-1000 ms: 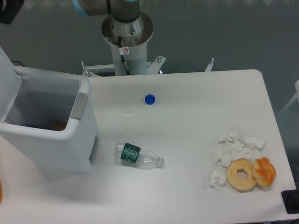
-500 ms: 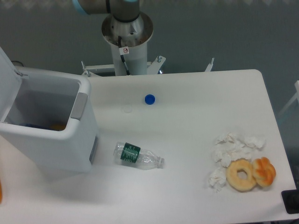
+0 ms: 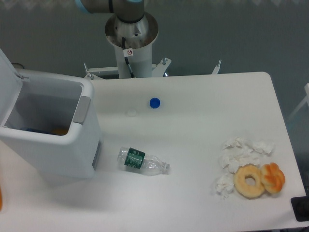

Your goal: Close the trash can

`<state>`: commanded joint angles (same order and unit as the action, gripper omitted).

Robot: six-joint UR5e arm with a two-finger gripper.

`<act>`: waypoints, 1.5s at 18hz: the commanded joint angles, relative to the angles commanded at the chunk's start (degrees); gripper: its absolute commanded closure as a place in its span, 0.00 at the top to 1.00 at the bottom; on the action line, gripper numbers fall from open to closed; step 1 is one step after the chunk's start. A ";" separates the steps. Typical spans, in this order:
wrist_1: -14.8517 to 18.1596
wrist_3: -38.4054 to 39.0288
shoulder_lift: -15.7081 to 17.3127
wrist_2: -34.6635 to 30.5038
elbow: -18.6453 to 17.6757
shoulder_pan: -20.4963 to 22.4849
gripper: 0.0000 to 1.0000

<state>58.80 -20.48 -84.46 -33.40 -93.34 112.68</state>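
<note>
Camera view, trash can (image 3: pixel 58 145) lid up, orange bits inside

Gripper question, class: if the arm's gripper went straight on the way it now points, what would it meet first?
That cannot be told: the gripper is out of view. Only the arm's base shows, behind the open trash can.

Gripper off-frame; trash can (image 3: pixel 53 145) lid partly cropped.
</note>
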 joint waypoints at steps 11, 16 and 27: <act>0.00 -0.09 -1.50 -0.09 0.00 -1.32 1.00; -0.09 -0.18 -1.23 -0.88 -1.06 -1.15 1.00; 0.09 -0.35 -0.62 -5.36 -1.58 1.92 1.00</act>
<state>58.89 -20.83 -85.08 -38.76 -94.92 114.60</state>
